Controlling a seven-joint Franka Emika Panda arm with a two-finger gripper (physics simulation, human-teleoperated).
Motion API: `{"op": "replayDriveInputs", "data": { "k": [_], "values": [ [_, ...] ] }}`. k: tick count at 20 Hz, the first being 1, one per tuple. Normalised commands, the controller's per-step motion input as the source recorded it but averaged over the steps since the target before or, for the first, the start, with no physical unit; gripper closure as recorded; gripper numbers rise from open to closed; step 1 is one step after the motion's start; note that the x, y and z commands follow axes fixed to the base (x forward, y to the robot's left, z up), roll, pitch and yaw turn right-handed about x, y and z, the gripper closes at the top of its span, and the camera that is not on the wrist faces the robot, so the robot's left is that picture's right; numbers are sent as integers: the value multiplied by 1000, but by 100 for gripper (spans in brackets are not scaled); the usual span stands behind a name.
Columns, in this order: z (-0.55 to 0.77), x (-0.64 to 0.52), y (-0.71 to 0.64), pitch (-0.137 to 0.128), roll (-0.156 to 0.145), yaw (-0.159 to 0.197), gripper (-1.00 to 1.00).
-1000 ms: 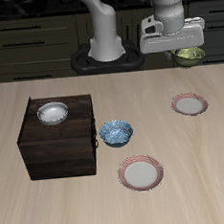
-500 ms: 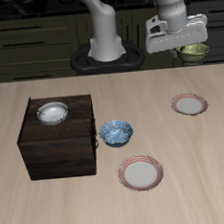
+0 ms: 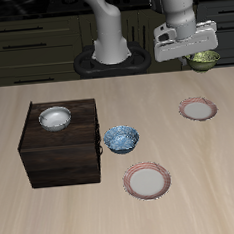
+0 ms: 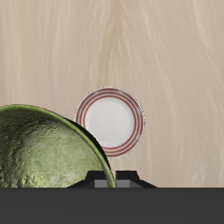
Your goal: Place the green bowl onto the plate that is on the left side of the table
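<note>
1. The pincer (image 3: 197,54) hangs high above the worktop (image 3: 37,206), gripping the green bowl (image 3: 205,58) by its rim; the bowl rides in the air, clear of every surface.
2. In the wrist view the green bowl (image 4: 44,149) fills much of the frame, its mottled inside turned toward the camera.
3. The plate (image 3: 198,109), whitish with a pinkish-red rim, lies flat on the worktop below the raised bowl, nearer the front edge than the pincer; the wrist view shows it (image 4: 110,118) bare.
4. A second, matching plate (image 3: 148,181) sits close to the front edge.
5. A blue patterned bowl (image 3: 121,139) rests just beside a dark wooden box (image 3: 62,154).
6. A white bowl (image 3: 55,117) stands on top of that box.
</note>
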Motion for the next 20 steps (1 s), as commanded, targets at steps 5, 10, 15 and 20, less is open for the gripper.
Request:
{"op": "replayDriveInputs", "data": {
  "k": [5,10,15,20],
  "values": [
    [-214,175,-47,-8,-4,-10,100],
    [-244,150,-9,4,-19,22,100],
    [-424,173,-45,43,-25,16,100],
    [-239,112,-50,16,-21,10,100]
  ]
}}
